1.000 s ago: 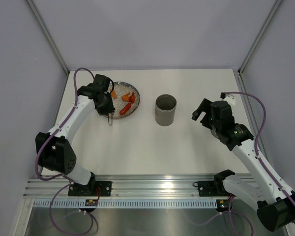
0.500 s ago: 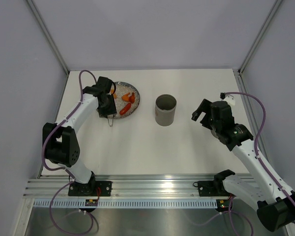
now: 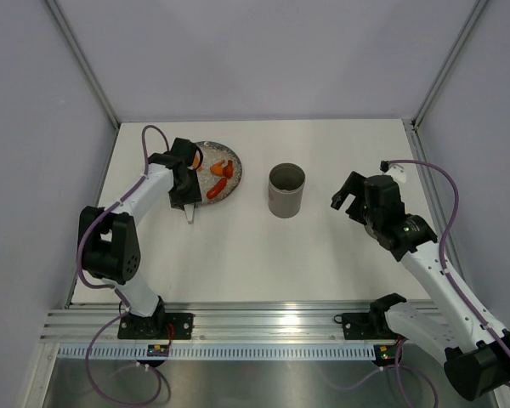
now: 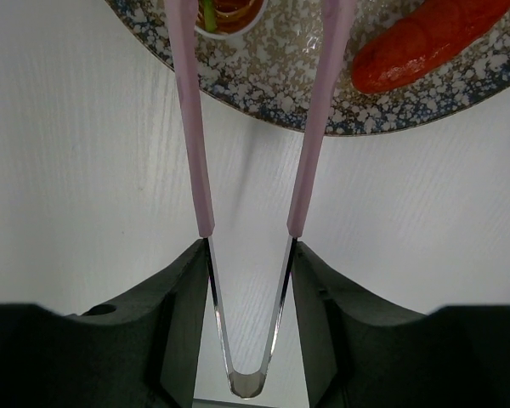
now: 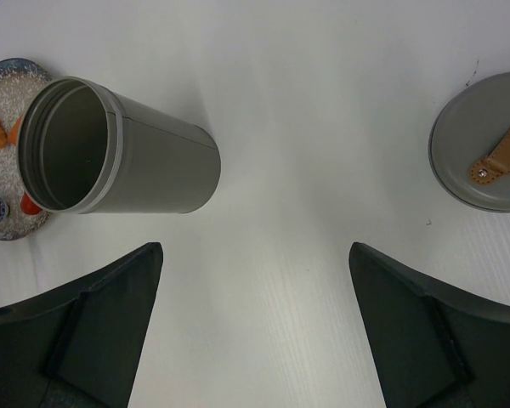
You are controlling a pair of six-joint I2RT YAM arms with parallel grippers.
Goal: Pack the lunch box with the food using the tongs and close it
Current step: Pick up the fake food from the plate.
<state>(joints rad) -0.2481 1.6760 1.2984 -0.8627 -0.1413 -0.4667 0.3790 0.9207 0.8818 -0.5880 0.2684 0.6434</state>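
White surface [image 3: 255, 255] carries the lunch box [image 3: 286, 190], upright and uncovered, between the two arms. Left claw [image 4: 248, 280] grips the tongs [image 4: 310, 153], their pink arms reaching over the speckled plate [image 4: 272, 93] beside the food [image 4: 425, 42]. Right claw [image 5: 255, 255] hangs wide open, holding nothing

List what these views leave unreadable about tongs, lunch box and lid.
Tips of the tongs: cut by the top edge in the left wrist view, hidden by the left gripper in the top view.
Inside of the lunch box: its wall hides part in the right wrist view, small and dark in the top view.
The lid: cut by the right edge in the right wrist view, mostly hidden by the right gripper in the top view.
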